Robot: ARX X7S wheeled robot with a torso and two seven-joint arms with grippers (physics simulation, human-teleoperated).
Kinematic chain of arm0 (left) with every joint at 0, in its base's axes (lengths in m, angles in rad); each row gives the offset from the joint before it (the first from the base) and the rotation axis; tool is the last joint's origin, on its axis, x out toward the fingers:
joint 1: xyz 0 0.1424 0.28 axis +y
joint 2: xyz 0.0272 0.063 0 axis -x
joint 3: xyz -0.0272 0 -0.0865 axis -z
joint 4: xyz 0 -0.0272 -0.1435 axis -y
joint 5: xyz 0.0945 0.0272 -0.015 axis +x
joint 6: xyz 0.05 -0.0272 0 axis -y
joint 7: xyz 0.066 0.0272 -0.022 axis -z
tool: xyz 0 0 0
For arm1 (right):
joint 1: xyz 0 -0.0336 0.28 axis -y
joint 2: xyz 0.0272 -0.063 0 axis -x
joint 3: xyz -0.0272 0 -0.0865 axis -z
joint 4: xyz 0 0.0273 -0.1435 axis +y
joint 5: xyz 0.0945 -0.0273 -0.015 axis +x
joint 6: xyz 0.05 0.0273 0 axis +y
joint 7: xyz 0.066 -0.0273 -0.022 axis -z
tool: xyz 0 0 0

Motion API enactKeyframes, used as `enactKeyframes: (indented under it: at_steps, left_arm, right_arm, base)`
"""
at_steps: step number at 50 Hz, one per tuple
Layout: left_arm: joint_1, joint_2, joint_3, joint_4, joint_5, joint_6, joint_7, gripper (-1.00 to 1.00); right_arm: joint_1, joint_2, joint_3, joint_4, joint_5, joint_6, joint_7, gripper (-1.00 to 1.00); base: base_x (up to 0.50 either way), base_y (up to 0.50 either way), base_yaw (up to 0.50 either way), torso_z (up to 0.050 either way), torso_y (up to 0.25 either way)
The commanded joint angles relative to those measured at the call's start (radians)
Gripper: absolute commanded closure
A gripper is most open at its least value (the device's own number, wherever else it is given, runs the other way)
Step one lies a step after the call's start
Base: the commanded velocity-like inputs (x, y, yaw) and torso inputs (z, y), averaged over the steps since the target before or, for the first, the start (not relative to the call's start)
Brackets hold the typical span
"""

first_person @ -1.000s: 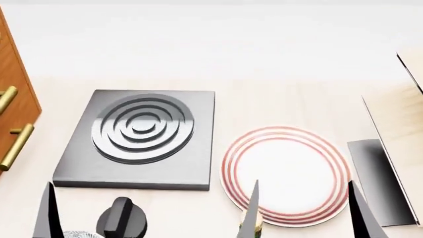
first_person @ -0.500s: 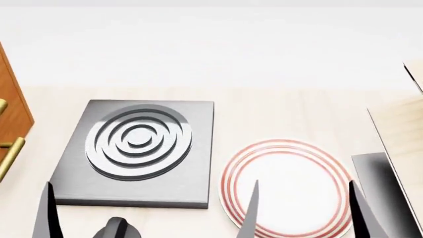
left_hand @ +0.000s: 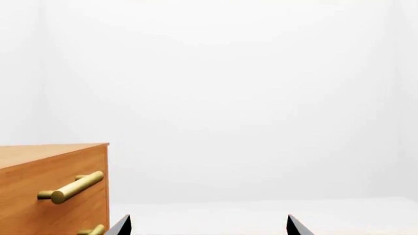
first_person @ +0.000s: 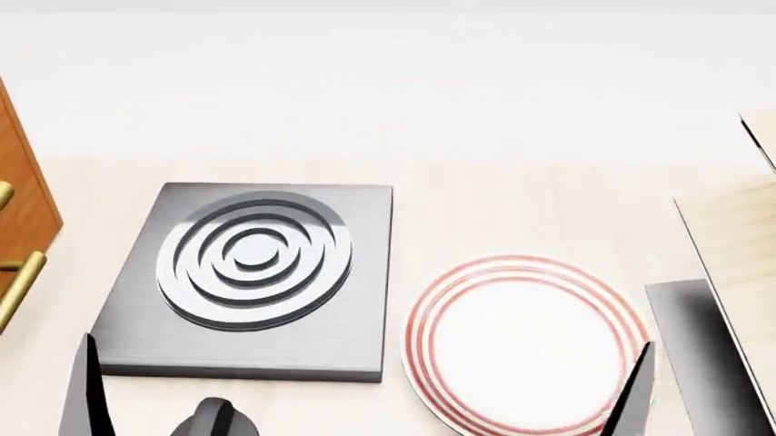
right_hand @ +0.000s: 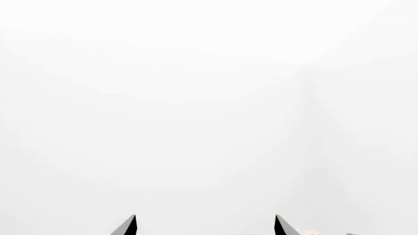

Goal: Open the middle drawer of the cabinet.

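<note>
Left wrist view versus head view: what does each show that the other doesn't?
Only the left wrist view shows the cabinet's top edge and its uppermost brass handle whole. Only the head view shows the grey hotplate, the red-ringed plate and a dark knob. Both share the cabinet and brass handles; only the left wrist view shows both of the left pincer's dark fingertips, spread apart with nothing between them.

Before me the pale bench [first_person: 510,195] carries the cabinet [first_person: 22,195] at its left edge, a grey hotplate [first_person: 253,277] and, beside it, a red-ringed plate [first_person: 522,341].
</note>
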State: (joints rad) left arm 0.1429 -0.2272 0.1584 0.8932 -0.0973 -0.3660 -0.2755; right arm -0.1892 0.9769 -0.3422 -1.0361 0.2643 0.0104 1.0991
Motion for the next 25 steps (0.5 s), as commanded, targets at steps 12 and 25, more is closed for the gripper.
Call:
enactKeyframes:
  at_steps: [12,25]
  left_arm:
    - [-0.005,-0.015,0.009,-0.004,-0.008,0.000,-0.020,-1.00]
    - [-0.004,-0.022,0.018,-0.003,-0.007,0.002,-0.029,-1.00]
  right_arm:
    - [-0.240,0.376,0.096,0.008,0.067,-0.171,0.465,-1.00]
    - [-0.463,0.324,0.319,0.039,0.076,-0.188,0.442,-1.00]
  base:
    - [0.00,0.00,0.00,0.000,0.000]
    - [0.00,0.00,0.00,0.000,0.000]
